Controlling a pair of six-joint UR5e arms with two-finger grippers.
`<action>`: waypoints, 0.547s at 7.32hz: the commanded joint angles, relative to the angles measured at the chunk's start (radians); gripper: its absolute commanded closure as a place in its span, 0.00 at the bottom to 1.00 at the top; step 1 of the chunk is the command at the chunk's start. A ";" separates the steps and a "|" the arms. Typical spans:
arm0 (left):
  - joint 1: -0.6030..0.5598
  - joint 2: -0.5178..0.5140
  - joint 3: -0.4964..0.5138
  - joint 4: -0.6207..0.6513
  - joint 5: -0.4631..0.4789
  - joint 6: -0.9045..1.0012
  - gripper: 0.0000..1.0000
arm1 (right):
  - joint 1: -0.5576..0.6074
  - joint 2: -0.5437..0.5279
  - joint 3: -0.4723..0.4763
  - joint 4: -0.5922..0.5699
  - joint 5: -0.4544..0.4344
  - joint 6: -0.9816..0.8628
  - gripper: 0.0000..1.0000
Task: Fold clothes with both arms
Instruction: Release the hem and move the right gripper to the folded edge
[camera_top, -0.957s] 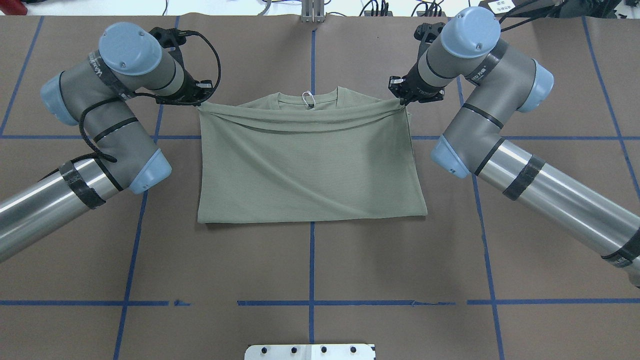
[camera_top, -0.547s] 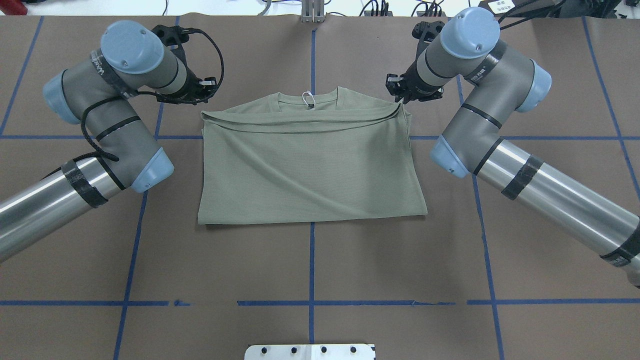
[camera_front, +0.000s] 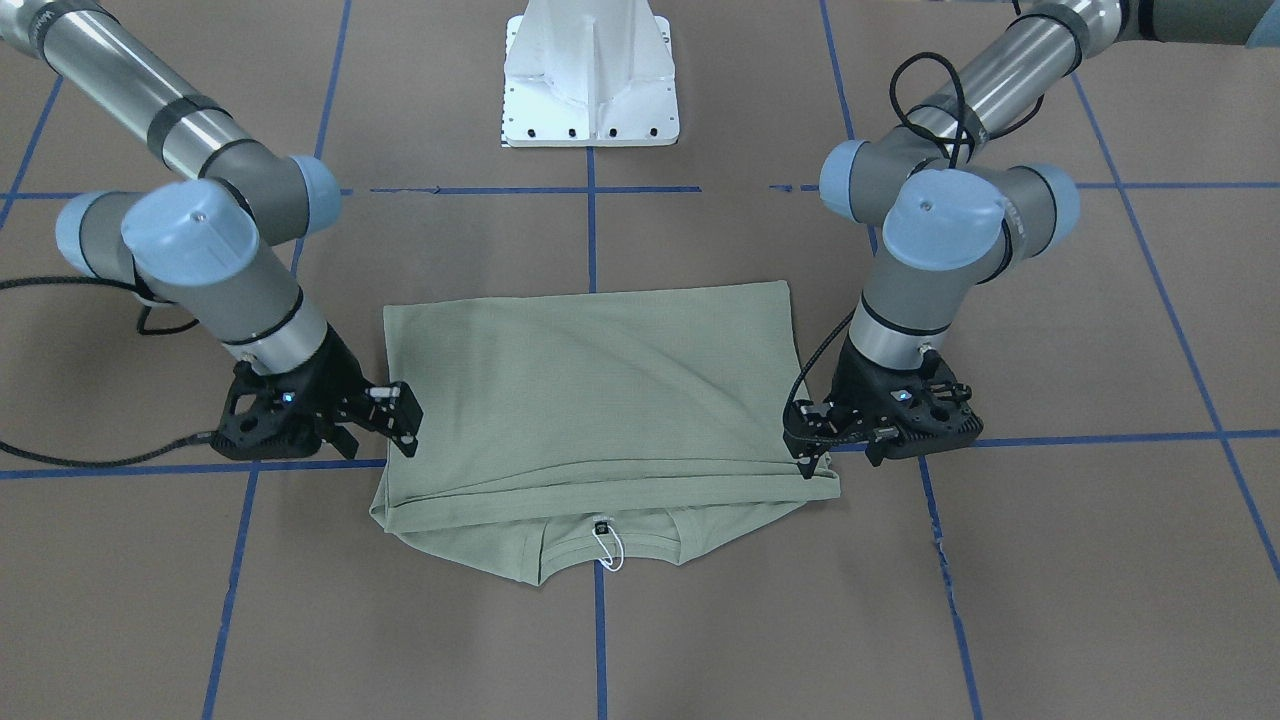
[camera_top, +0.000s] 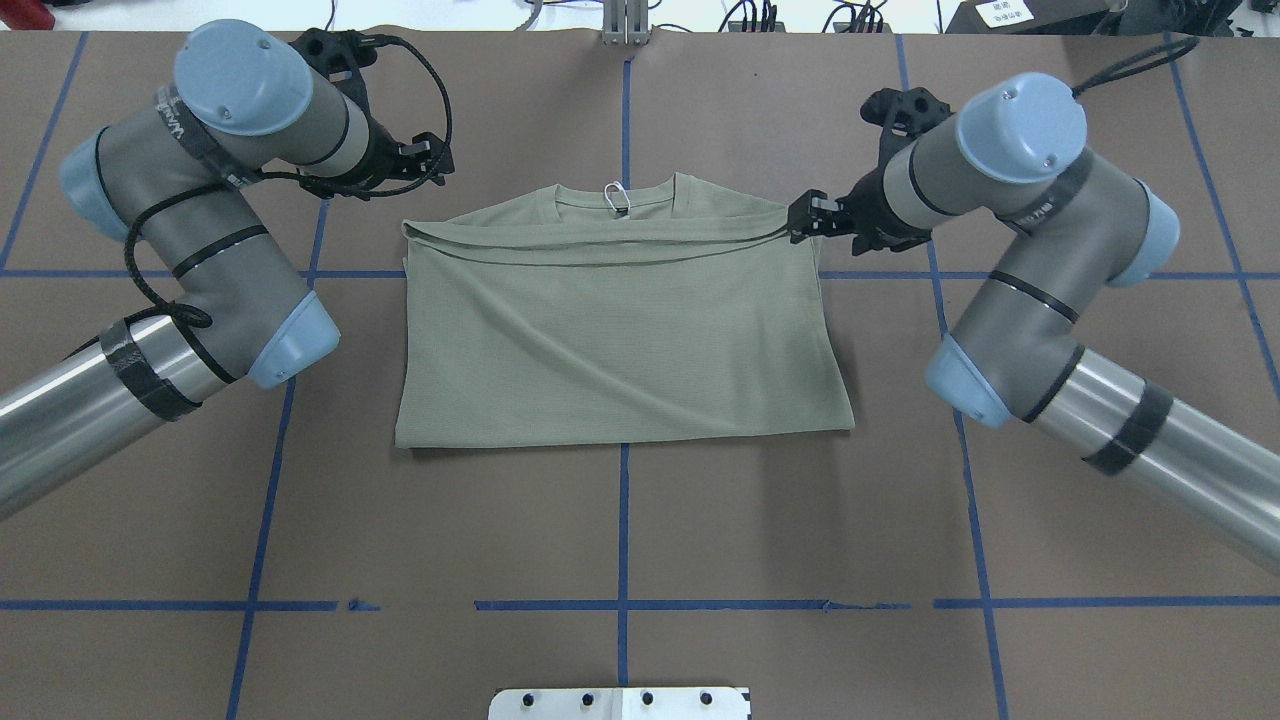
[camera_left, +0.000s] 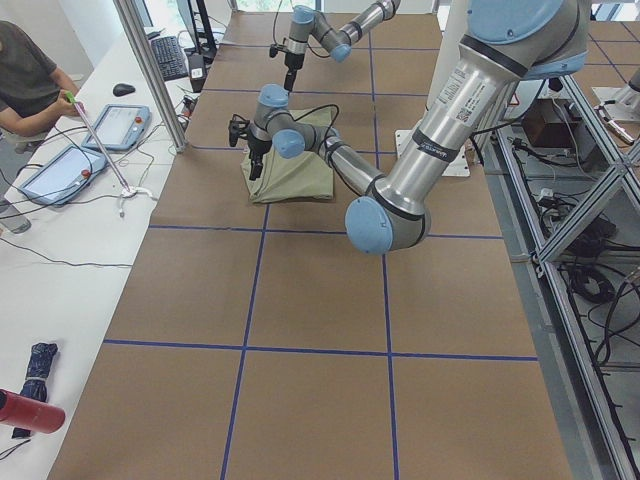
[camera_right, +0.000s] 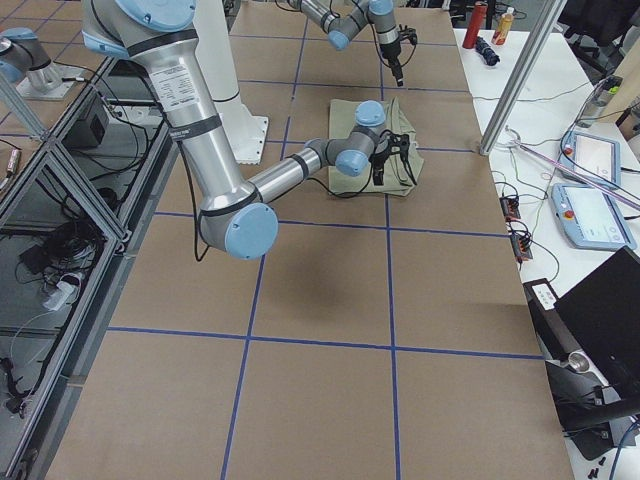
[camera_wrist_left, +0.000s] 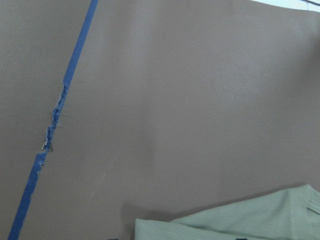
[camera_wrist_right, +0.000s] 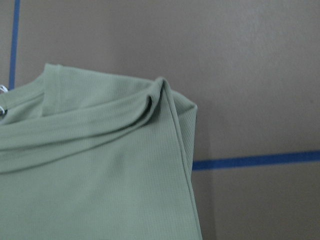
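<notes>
Checking fold status, robot's left to right.

Left arm (camera_top: 200, 230): its claw (camera_top: 428, 160) hangs beyond the far left corner of the shirt (camera_top: 620, 330), apart from the cloth. Jaws look parted, nothing in them. Its wrist view shows only bare table and that corner lying free.

The shirt lies flat mid-table, centred on the middle tape line. No sleeves show, so we take them as tucked inside. The hem edge is laid up toward the neck (camera_top: 615, 188) and stops just short of it; the tag (camera_top: 617, 198) is exposed. We'd call the lengthwise fold done. It isn't tidy: the hem edge sags in a curve, the layers don't line up, and the far right corner (camera_wrist_right: 160, 97) is bunched.

Right arm (camera_top: 1030, 270): its claw (camera_top: 803, 218) sits just beside that bunched corner, jaws parted, gripping nothing we can see. Whether it touches the cloth, we cannot tell.

Left to do, our guess: square the edges, maybe one crosswise fold.

The table (camera_top: 620, 520) has a matte brown cover and a blue tape grid (camera_top: 262, 500), with one strip frayed (camera_wrist_left: 52, 130). White pedestal (camera_front: 590, 80) at the robot's edge. The operators' side has benches with tablets (camera_right: 592, 215) and cables, and a seated person (camera_left: 25, 85). Aluminium framing runs behind the robot.
</notes>
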 joint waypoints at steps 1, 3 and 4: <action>0.005 0.007 -0.139 0.143 0.000 -0.002 0.00 | -0.164 -0.075 0.054 -0.004 -0.126 0.092 0.00; 0.006 0.014 -0.155 0.144 0.000 -0.002 0.00 | -0.207 -0.083 0.050 -0.005 -0.168 0.092 0.02; 0.006 0.014 -0.155 0.144 0.000 -0.002 0.00 | -0.207 -0.089 0.053 -0.005 -0.165 0.091 0.07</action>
